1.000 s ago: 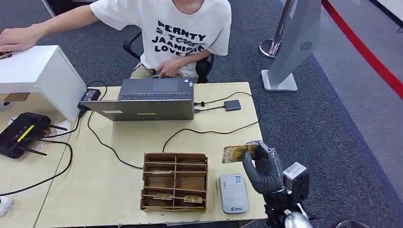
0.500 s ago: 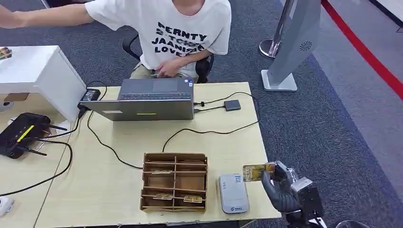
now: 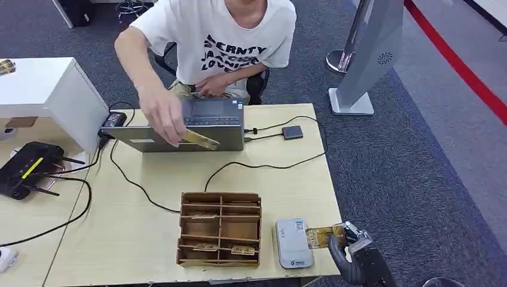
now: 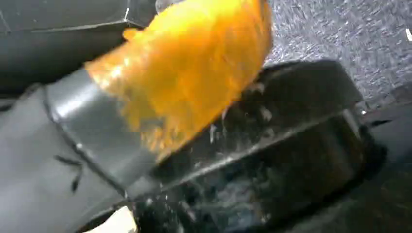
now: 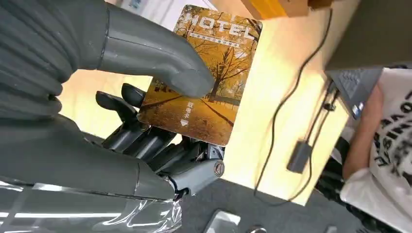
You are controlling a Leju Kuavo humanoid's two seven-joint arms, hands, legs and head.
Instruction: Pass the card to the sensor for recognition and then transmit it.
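Note:
My right hand (image 3: 354, 257) sits at the table's front right corner and pinches a yellow hotel card (image 3: 320, 236) between thumb and fingers. The card's free end reaches the right edge of the white-grey card sensor (image 3: 293, 243) lying flat on the table. In the right wrist view the thumb (image 5: 160, 53) presses on the printed face of the hotel card (image 5: 209, 82), with the dark fingers behind it. A person across the table holds another yellow card (image 3: 200, 139) in front of the laptop (image 3: 185, 128).
A brown cardboard divider box (image 3: 220, 228) with cards in its compartments stands just left of the sensor. Black cables (image 3: 263, 165) cross the table middle. A black router (image 3: 27, 167) and a white box (image 3: 54, 95) are at the left. A grey kiosk stand (image 3: 367, 54) is on the carpet.
My right hand has dropped and drawn toward the table's front edge, bringing the card down beside the sensor. The person's arm swung from the white box to the laptop, now holding a card.

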